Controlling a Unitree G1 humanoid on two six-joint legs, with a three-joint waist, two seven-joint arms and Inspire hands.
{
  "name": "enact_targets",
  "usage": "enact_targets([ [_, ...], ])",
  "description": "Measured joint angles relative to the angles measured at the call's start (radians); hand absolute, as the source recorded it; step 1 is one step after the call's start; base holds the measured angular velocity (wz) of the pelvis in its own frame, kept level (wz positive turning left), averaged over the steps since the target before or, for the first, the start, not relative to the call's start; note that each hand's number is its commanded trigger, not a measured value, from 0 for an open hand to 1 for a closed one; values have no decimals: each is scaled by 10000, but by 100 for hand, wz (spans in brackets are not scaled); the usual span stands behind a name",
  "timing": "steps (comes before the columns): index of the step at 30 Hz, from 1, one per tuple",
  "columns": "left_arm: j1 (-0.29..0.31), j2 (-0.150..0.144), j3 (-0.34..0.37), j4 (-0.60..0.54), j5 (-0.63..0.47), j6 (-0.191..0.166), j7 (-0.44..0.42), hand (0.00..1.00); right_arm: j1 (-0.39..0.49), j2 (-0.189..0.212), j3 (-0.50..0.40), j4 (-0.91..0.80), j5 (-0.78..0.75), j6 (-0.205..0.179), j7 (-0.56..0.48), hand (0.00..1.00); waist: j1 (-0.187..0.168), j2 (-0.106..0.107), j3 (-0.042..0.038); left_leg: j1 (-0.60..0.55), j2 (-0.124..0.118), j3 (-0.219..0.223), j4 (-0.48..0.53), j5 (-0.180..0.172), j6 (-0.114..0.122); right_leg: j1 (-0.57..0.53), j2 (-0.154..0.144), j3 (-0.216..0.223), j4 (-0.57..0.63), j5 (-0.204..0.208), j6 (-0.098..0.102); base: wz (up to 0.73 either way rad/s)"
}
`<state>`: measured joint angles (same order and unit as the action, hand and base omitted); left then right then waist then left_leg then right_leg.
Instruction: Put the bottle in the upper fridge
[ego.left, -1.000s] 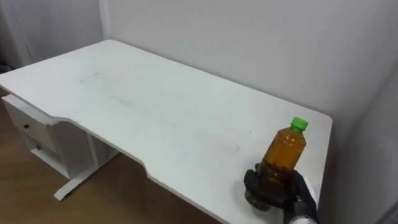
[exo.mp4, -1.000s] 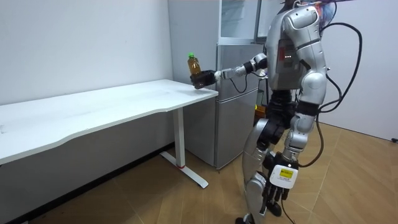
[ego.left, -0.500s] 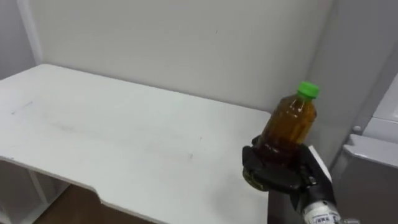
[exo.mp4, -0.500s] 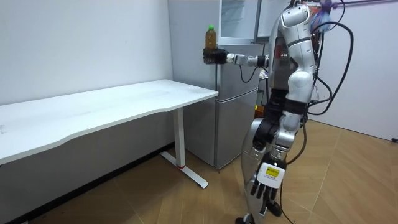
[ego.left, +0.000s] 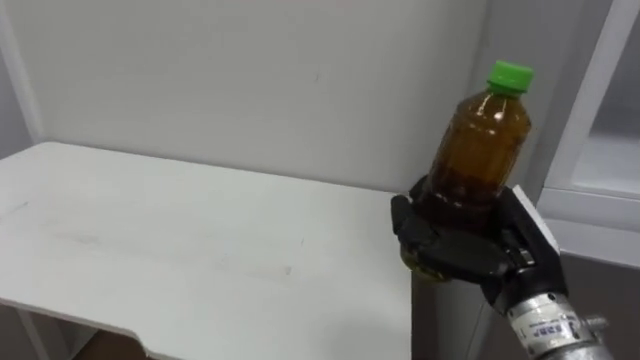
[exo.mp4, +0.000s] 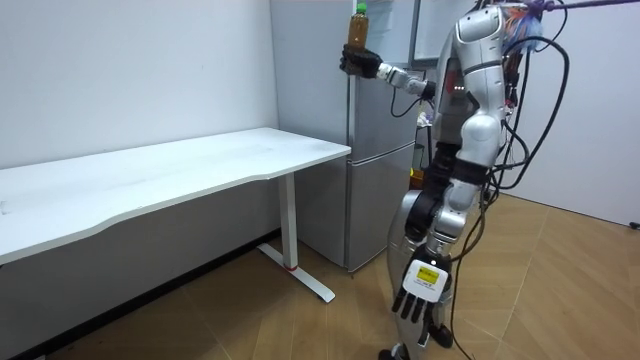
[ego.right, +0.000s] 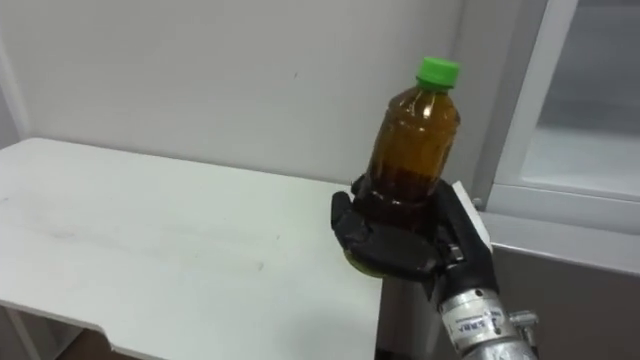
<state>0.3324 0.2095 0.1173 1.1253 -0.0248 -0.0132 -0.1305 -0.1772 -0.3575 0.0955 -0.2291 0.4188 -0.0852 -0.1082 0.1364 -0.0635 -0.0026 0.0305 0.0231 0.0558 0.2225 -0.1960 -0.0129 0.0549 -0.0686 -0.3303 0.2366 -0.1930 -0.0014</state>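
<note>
The pick-up looks done. The right hand (ego.left: 455, 250) has its fingers (ego.left: 415, 235) curled round the lower half of the bottle (ego.left: 482, 140). The bottle stands upright above them with its green cap on top, clear of everything else. The tabletop (ego.left: 150, 240) lies below and to the left of the fingers, with nothing on the part in view.

To the right of the fingers and about level with them is the pale frame of the upper fridge (ego.right: 590, 110). It seems to stand open, though its shelf cannot be made out.

In the room view the robot stands just beside the fridge (exo.mp4: 385, 160), with its arm raised so the bottle is level with the fridge's upper compartment. The left hand (exo.mp4: 418, 300) hangs by the leg, its fingers loose and holding nothing.

What is left, by my reading, is to carry the bottle rightward into the upper compartment, set it down upright and let go. The placing itself is not yet begun.
</note>
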Motion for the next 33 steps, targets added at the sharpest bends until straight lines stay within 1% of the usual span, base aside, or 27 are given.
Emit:
enact_targets([
  [2,7,-3,13,1,-7,1,82,0,87,-68,-214,-394,-6,0,-14,100,-61,-12,5,5,4,0,2,0,0,-3,1,3,9,-3,4,0],
  [3,4,-3,13,-31,-7,-2,143,0,87,-104,-369,-551,-63,0,-14,100,-184,-28,15,-2,7,-3,2,0,0,-4,3,3,10,-3,4,0],
  [6,4,0,60,-32,69,-5,193,0,88,-206,-739,-710,-236,0,-26,100,-347,-25,27,26,17,47,-8,-2,0,-3,11,41,13,-3,4,-4],
  [8,9,-6,63,-19,186,-4,190,0,89,-318,-948,-788,-256,17,-35,100,-486,-39,38,50,34,130,-8,-11,7,-14,16,130,24,-3,4,-11],
  [10,31,-19,87,28,227,6,185,0,168,-350,-1320,-1098,-280,153,-23,100,-526,-55,64,133,71,326,-28,-54,11,-45,49,313,49,-4,2,-23],
  [11,42,-20,104,50,275,7,184,0,221,-350,-1426,-1179,-295,155,-24,100,-527,-62,68,158,79,376,-35,-67,11,-46,55,340,54,-5,2,-24],
  [13,96,-80,280,95,385,8,182,0,360,-351,-1837,-1476,-368,156,-23,100,-608,-100,54,187,115,555,-28,-131,17,-52,103,552,41,-6,3,-22],
  [15,90,-90,414,209,386,7,187,0,359,-352,-2138,-1565,-375,156,-87,100,-757,-155,30,203,124,614,-29,-144,23,-56,113,577,26,-5,5,-13],
  [18,106,-90,476,360,383,0,217,0,360,-352,-2503,-1676,-472,156,-327,100,-808,-168,22,326,188,816,-31,-215,4,-38,179,786,38,-4,4,-19],
  [19,105,-91,479,352,386,-3,237,0,373,-352,-2656,-1726,-568,156,-413,100,-955,-169,23,325,191,818,-29,-219,6,-39,181,786,35,-4,4,-8],
  [22,104,-103,575,341,665,-8,240,0,420,-352,-2988,-1757,-751,156,-560,100,-1128,-148,25,326,202,819,-7,-252,-1,-46,195,802,30,-4,3,0],
  [25,91,-135,721,349,847,-7,240,0,491,-352,-3317,-1762,-1099,156,-693,100,-1261,-111,6,352,202,816,-7,-255,-1,-39,196,807,39,-4,4,0],
  [32,88,-161,766,341,844,79,307,0,519,-356,-3574,-1670,-1119,156,-1106,100,-1353,-66,29,473,209,817,-62,-258,-4,34,203,812,53,-3,2,0],
  [33,89,-161,764,340,845,79,309,0,519,-356,-3576,-1559,-1098,155,-1207,100,-1360,-84,54,510,209,820,-103,-258,-5,100,205,810,39,-3,2,0],
])
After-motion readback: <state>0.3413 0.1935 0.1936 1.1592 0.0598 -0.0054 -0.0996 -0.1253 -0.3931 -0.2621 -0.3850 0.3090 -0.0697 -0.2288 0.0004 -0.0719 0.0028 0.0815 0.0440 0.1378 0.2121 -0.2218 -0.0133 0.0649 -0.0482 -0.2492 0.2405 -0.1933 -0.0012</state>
